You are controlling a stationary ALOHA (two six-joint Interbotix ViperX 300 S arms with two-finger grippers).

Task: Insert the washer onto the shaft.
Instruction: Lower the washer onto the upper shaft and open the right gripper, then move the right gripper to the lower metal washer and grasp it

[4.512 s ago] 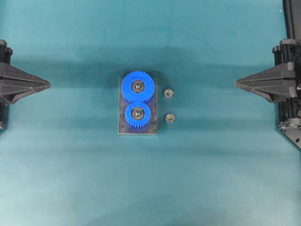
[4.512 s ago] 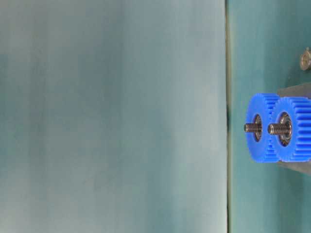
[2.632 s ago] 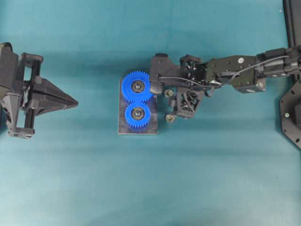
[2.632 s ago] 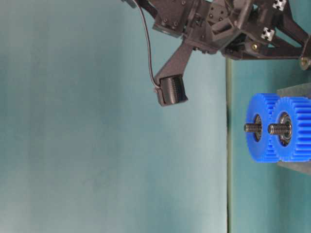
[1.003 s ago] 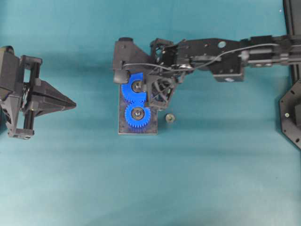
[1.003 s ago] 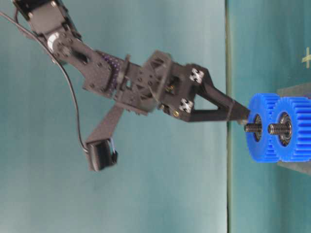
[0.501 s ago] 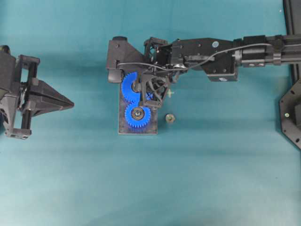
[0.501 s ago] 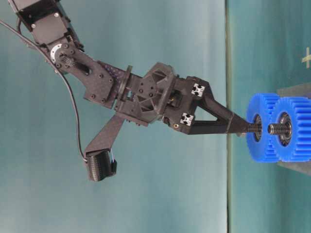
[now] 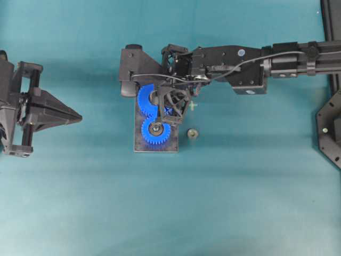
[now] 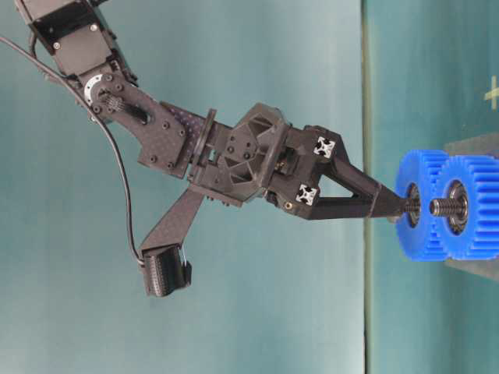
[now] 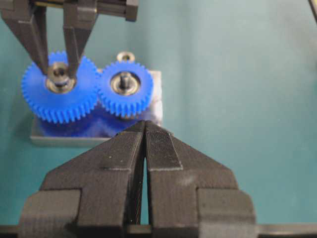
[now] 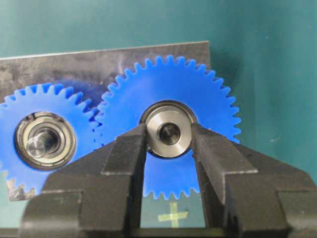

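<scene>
Two blue gears mesh on one grey metal base plate [image 9: 139,145]: the larger gear [image 12: 171,119] and the smaller gear [image 9: 155,128]. Each gear turns on its own threaded shaft, so there are two shafts, and the smaller gear's shaft [image 10: 438,207] stands bare at its tip.

The right gripper [image 12: 168,136] reaches across the middle of the teal table [image 9: 240,202] and points down at the larger gear. Its two fingers clamp one silver washer [image 12: 169,135] between them. In the right wrist view the washer sits ringed around the end of the larger gear's shaft [image 12: 169,134], which shows as a dark round centre in the washer's hole. The table-level view puts the fingertips right at that shaft, just above the gear's face; how far down the washer has slid cannot be told.

One second washer [image 9: 193,134] lies flat on the table just beside the base plate, near the smaller gear. One small tape cross [image 9: 192,105] marks the table near the larger gear.

The left gripper [image 9: 79,115] hovers well apart from the plate on the left, its two fingers pressed together with nothing between them.
</scene>
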